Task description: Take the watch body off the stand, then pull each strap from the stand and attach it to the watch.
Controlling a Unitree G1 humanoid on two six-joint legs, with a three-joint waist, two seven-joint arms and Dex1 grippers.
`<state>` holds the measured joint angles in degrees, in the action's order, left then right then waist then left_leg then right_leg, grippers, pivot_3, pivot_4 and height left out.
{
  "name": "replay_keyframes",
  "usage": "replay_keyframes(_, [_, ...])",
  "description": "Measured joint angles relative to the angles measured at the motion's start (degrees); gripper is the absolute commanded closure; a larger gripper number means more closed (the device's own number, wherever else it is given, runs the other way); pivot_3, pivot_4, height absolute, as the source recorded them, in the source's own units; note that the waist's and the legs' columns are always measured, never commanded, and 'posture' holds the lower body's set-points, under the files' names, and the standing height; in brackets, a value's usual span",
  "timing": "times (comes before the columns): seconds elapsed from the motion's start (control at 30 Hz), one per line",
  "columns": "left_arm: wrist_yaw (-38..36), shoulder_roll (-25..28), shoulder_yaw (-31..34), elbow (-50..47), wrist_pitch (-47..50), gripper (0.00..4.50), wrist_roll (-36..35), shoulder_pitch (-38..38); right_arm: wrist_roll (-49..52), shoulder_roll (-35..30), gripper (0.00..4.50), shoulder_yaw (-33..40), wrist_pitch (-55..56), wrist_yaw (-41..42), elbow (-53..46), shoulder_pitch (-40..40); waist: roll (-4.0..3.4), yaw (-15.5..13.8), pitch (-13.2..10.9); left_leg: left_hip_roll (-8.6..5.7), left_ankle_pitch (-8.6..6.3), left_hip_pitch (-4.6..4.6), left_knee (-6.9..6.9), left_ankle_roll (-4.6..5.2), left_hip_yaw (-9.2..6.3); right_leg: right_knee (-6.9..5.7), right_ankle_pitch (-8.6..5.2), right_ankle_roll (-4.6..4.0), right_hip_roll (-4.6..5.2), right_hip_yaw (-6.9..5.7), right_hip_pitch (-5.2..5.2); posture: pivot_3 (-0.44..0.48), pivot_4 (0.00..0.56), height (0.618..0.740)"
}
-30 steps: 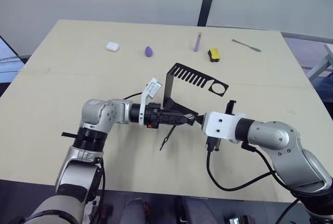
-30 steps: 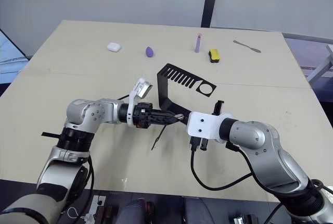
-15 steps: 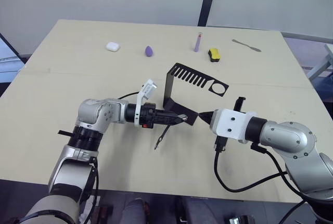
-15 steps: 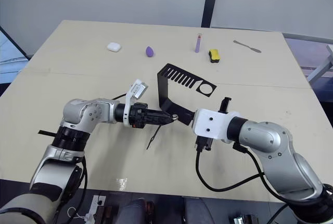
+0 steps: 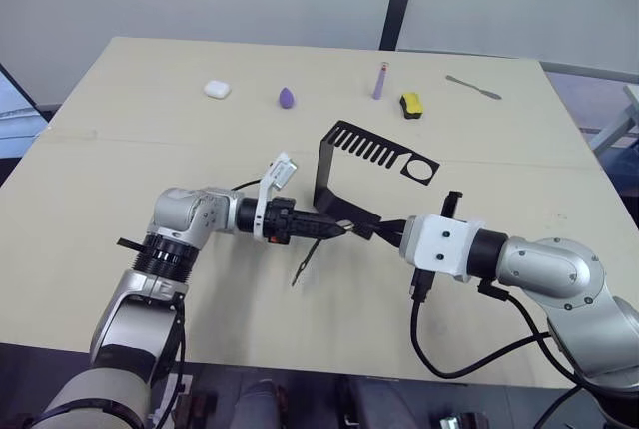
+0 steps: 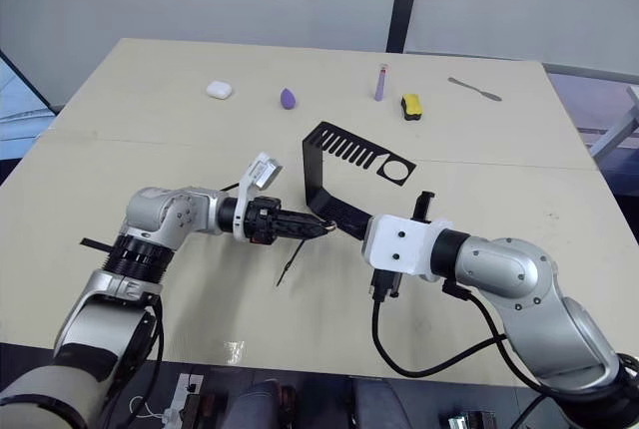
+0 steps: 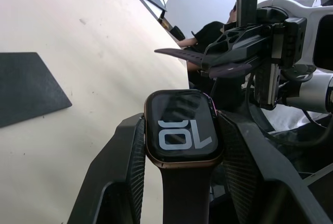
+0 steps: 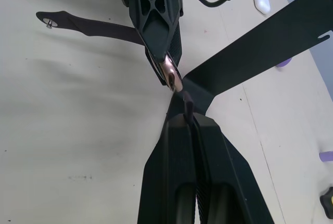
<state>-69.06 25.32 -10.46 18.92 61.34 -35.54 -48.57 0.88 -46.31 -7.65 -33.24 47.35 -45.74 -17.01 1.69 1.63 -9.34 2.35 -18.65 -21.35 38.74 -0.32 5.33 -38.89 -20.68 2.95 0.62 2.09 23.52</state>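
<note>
My left gripper [image 5: 335, 230] is shut on the watch body [image 7: 179, 125], whose dark screen with white digits sits between the fingers [image 7: 122, 156]. One dark strap [image 5: 304, 267] hangs from the watch down toward the table; it also shows as the strap [image 8: 88, 24] behind the bronze rim of the watch body [image 8: 171, 77]. My right gripper [image 5: 385, 230] is shut on the other strap [image 8: 187, 104], its free end just short of the watch rim. The black stand [image 5: 327, 165] rises just behind both grippers, with its slotted top plate [image 5: 384, 154] pointing right.
Along the far side of the table lie a white earbud case [image 5: 216, 89], a purple lump [image 5: 287, 98], a purple pen [image 5: 379, 80], a yellow-and-black block [image 5: 410, 103] and a metal spatula [image 5: 472, 87]. The stand's flat foot [image 7: 26, 86] lies close beside the grippers.
The right gripper with its strap backed off to the right, then came back in toward the watch. The left gripper with the watch shifted slightly left.
</note>
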Motion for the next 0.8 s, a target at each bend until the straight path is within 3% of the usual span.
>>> replay_keyframes(0.8, [0.72, -1.32, 0.43, -0.07, 1.22, 2.91, -0.03, -0.24, -0.90, -0.29, 4.50, -1.12, 0.62, -0.04, 0.03, -1.27, 0.00, -0.01, 0.00, 0.00, 0.00, 0.00, 0.00, 0.00, 0.00, -0.01, 0.00, 0.00, 0.00, 0.00, 0.01, 0.000, 0.150, 0.740])
